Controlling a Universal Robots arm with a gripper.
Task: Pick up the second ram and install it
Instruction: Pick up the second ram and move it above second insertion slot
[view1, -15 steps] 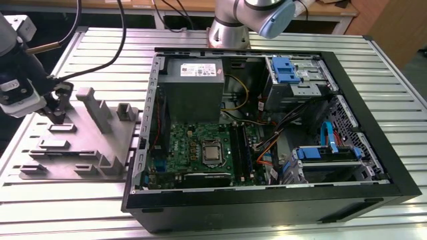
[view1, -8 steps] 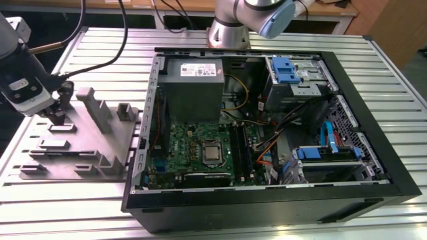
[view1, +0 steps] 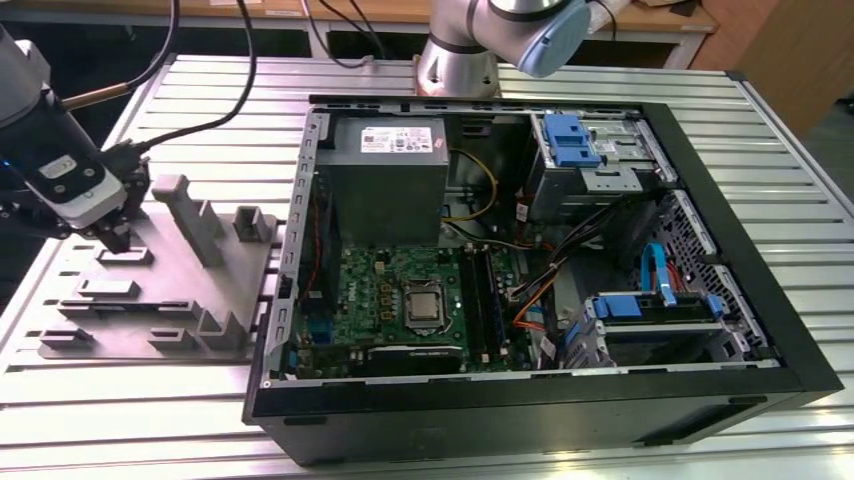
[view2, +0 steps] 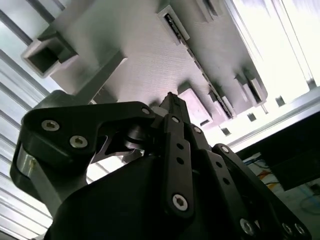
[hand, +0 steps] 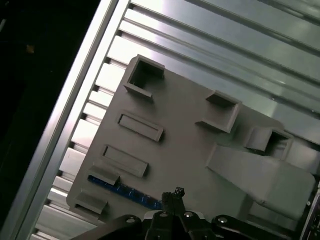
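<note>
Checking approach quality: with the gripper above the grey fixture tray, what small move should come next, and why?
Probably a short sideways shift to centre the gripper over the second ram. In the first wrist view it appears past one end of the blue stick lying in the grey tray, not over its middle.

My gripper (hand: 173, 196) stands over the far-left part of a grey fixture plate (hand: 185, 145), its tips together with no gap that I can make out. The second ram (hand: 125, 190), a blue strip seen on edge, runs off at nine o'clock from my tips, beside low holders (hand: 91, 201). I cannot confirm contact with it. Open square pockets (hand: 145, 75) lie at eleven and one o'clock. The plate rests on a slotted metal table (hand: 215, 30).
</note>
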